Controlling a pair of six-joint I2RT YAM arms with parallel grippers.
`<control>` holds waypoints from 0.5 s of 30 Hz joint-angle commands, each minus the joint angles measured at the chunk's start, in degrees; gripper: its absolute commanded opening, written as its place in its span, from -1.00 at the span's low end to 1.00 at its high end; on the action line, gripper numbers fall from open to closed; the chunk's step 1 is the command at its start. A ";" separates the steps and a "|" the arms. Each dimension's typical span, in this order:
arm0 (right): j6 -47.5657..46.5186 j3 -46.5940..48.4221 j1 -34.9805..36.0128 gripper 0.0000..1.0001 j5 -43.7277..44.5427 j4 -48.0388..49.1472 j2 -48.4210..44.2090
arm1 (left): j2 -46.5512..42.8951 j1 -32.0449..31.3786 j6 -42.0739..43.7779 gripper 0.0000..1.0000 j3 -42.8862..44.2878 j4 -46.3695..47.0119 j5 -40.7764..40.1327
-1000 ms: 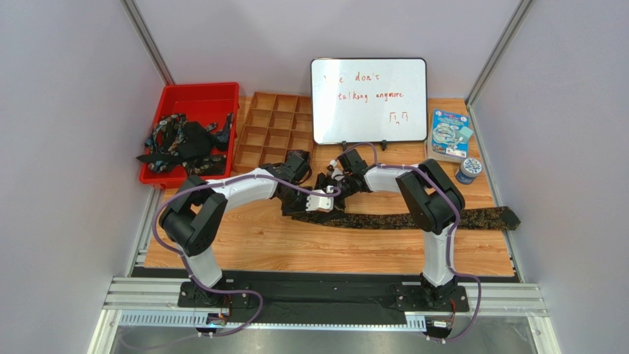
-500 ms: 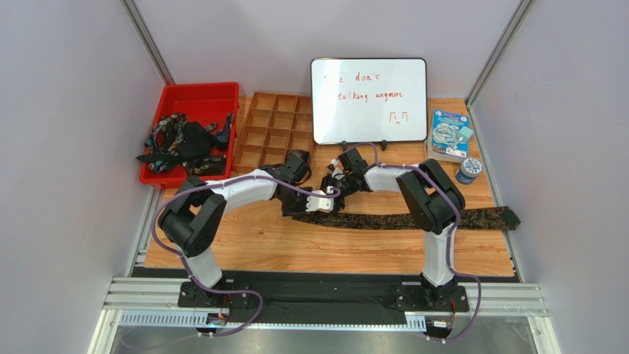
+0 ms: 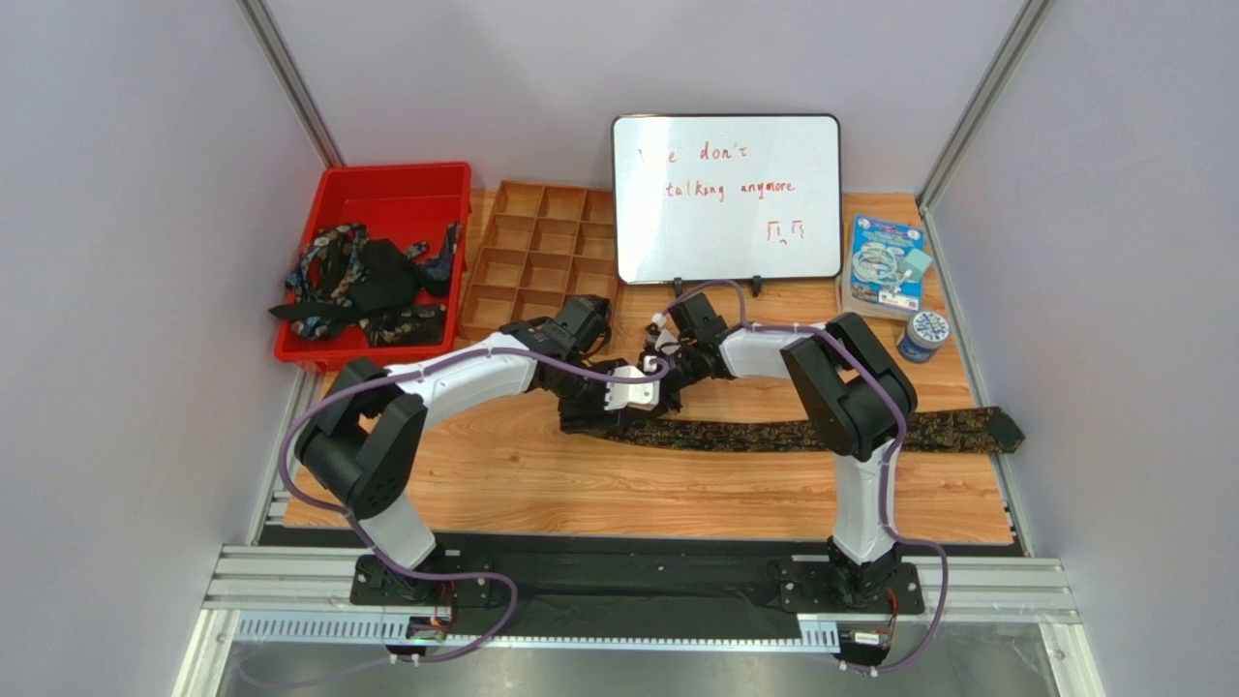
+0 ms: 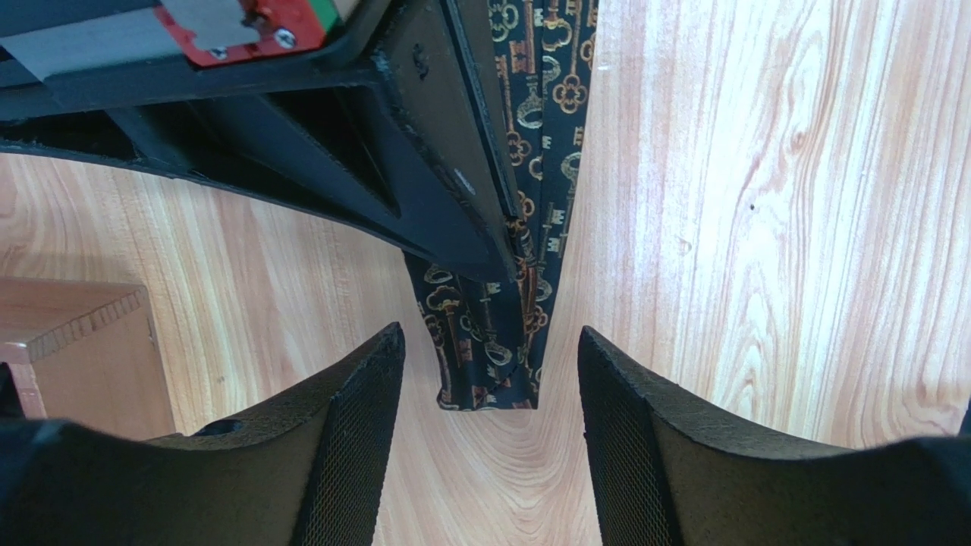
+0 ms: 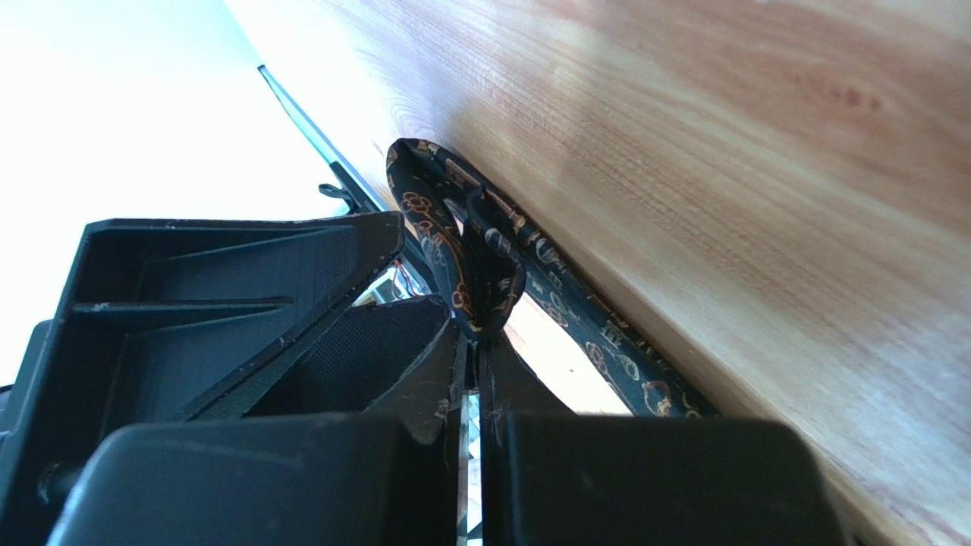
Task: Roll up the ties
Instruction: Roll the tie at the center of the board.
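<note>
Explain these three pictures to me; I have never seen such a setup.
A left arm and a right arm are mounted on a rail in front of a wooden table. One picture looks down from above; the other two come from a camera on each wrist. A long dark patterned tie lies across the table; more ties lie in a red bin, beside a wooden tray and a whiteboard. The right hand is shut, pinching a folded part of the tie. The left hand is open above the tie, holding nothing.

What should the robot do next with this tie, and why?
Probably the right gripper, pinching the folded end of the tie, should roll that end along the flat length to start a coil; the left gripper is open, holding nothing.
</note>
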 commanded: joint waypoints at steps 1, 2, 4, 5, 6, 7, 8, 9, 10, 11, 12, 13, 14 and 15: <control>-0.89 -1.14 -0.66 -1.00 -1.95 4.50 -0.68 | 1.26 -0.33 -0.44 0.30 3.03 0.19 1.35; -0.72 -1.23 -0.57 -1.00 -2.12 4.94 -0.59 | 2.05 -0.42 -0.26 0.30 3.64 -0.07 1.17; -0.19 -1.76 -0.66 -1.00 -2.65 6.17 -0.41 | 3.10 -1.03 -0.08 0.31 4.17 -0.25 0.03; -0.10 -1.85 -0.75 -1.00 -2.74 6.34 -0.41 | 3.46 -1.21 -0.08 0.31 4.44 -0.25 -0.32; -0.01 -1.94 -0.75 -1.00 -3.17 6.87 -0.33 | 3.89 -1.47 -0.08 0.31 4.53 -0.25 -1.54; 0.07 -2.11 -0.83 -1.00 -3.26 7.05 -0.41 | 4.51 -1.91 0.18 0.29 4.61 -0.42 -1.90; 0.08 -2.29 -0.83 -1.00 -3.44 7.14 -0.24 | 4.78 -2.17 0.53 0.29 4.70 -0.69 -2.17; 0.08 -2.29 -0.75 -1.00 -3.61 7.31 -0.15 | 5.04 -2.44 0.79 0.28 4.62 -0.86 -2.78; 0.25 -2.20 -0.75 -1.00 -3.79 7.31 -0.24 | 5.30 -3.13 1.15 0.28 4.53 -0.95 -3.13; 0.43 -2.11 -0.75 -1.00 -3.88 7.49 0.02 | 5.57 -3.58 1.41 0.28 4.27 -0.87 -3.75; 0.51 -2.11 -0.83 -1.00 -4.32 7.92 0.20 | 5.74 -3.93 1.33 0.28 4.18 -0.87 -5.06; 0.86 -2.03 -0.75 -1.00 -4.49 8.19 0.46 | 6.44 -4.63 0.98 0.26 4.26 -0.43 -5.77; 1.13 -1.94 -0.75 -1.00 -4.84 8.54 0.55 | 6.80 -4.90 0.63 0.24 4.35 -0.25 -6.47; 1.30 -1.85 -0.75 -1.00 -5.28 8.81 0.90 | 7.15 -5.16 0.36 0.22 4.52 -0.25 -7.35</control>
